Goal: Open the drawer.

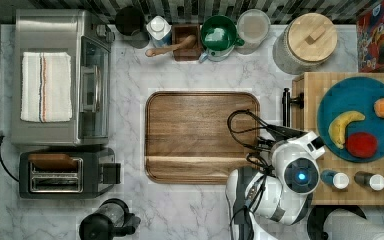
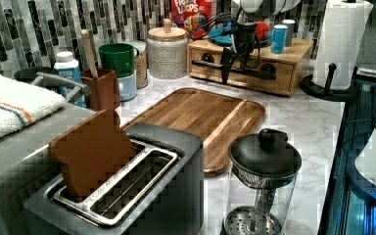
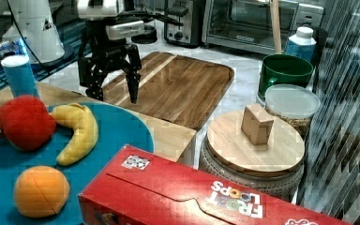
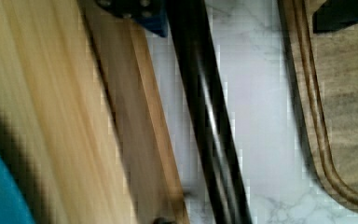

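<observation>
The drawer (image 2: pixel 248 74) is the light-wood front of the butcher-block unit (image 1: pixel 310 90), and it looks pushed in. Its long black bar handle (image 2: pixel 257 72) runs along the front and also shows in the top view (image 1: pixel 286 106). My gripper (image 3: pixel 115 98) hangs open just in front of the unit, fingers pointing down. In the wrist view the handle (image 4: pixel 209 126) passes between the two fingers (image 4: pixel 137 11), one on the drawer side and one towards the tray. Nothing is gripped. In the left view my gripper (image 2: pixel 234 71) overlaps the handle's middle.
A darker brown wooden tray (image 1: pixel 200 137) lies on the marble counter beside the drawer. On the unit sit a blue plate (image 1: pixel 330 107) with toy fruit and two shakers (image 1: pixel 336 179). A paper towel roll (image 2: pixel 342 39), a lidded jar (image 1: pixel 307 42) and a cereal box (image 3: pixel 178 192) stand close by.
</observation>
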Available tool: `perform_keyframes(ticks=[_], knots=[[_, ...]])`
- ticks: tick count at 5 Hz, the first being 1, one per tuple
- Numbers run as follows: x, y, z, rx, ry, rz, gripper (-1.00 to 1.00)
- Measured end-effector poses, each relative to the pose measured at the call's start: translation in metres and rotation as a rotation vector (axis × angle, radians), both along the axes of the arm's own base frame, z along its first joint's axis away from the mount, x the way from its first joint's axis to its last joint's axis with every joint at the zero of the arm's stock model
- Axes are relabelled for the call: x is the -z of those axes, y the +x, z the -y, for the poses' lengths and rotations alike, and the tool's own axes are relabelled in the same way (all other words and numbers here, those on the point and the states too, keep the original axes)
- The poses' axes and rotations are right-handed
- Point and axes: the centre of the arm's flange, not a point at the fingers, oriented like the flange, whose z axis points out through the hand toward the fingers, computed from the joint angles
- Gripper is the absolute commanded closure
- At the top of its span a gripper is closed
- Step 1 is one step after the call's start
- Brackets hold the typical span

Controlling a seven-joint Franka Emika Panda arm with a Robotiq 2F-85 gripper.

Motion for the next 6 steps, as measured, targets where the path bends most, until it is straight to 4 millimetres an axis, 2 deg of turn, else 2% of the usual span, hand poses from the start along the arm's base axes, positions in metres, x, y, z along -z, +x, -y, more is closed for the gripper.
perform_keyframes(ticks=[2,3,4,5,6], knots=[[-0.001,-0.001,0.007,-0.025,0.044,0.027,-1.00],[0.000,0.000,0.001,-0.036,0.024,0.029,-1.00],[0.000,0.004,-0.009,0.023,0.038,0.040,-1.00],[0.000,0.016,-0.041,0.064,0.055,0.041,-1.00],[0.003,0.029,-0.090,0.015,0.089,0.026,-1.00]])
